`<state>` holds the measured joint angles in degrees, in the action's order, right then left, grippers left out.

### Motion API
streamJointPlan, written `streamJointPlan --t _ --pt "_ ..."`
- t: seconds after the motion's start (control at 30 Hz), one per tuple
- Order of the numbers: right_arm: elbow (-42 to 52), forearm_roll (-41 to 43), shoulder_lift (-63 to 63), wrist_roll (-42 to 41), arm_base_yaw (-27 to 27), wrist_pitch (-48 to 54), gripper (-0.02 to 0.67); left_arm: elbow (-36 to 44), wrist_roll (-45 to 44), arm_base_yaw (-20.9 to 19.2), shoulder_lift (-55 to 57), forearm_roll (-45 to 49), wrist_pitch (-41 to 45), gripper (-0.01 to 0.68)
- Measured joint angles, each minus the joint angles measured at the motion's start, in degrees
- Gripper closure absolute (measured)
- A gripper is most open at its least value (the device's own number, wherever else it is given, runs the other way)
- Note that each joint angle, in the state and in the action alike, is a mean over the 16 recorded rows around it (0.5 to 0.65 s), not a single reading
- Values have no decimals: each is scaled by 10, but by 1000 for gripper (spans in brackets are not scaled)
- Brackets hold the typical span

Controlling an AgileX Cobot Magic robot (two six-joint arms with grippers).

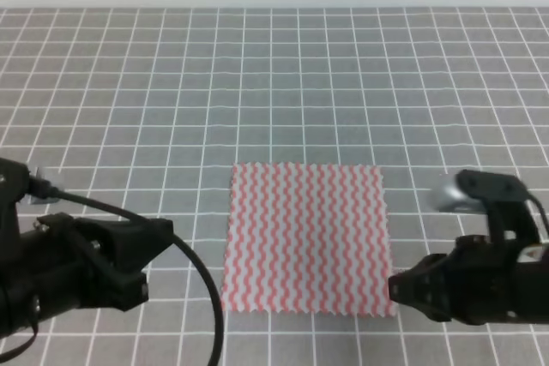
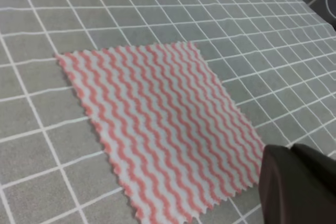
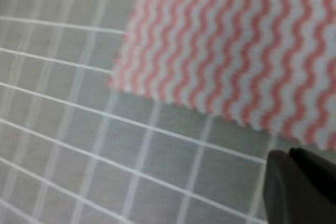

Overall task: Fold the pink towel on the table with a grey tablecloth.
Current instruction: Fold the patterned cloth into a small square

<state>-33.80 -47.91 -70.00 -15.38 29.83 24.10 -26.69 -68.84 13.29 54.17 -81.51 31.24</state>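
The towel [image 1: 306, 238] lies flat and unfolded on the table [image 1: 274, 83], between the two tools: its near right corner sits just ahead of the right tool [image 1: 396, 287], while the left tool [image 1: 159, 250] waits a little off its left edge. Neither tool holds anything; how far either is open I cannot tell. The cloth looks thin, limp and light, so pinching a corner or edge should lift it best.
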Motion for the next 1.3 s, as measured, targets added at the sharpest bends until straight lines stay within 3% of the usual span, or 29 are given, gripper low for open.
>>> streamJointPlan --t 0.23,0.7,1.3 --pt "-21 40 -90 50 -13 -25 582 0 -7 0 1 -3 10 677" --pt "-55 17 -201 61 -31 -44 418 0 -13 0 1 -3 14 676" --pt "-70 11 -233 60 -32 -26 400 0 -20 1 1 -3 13 677"
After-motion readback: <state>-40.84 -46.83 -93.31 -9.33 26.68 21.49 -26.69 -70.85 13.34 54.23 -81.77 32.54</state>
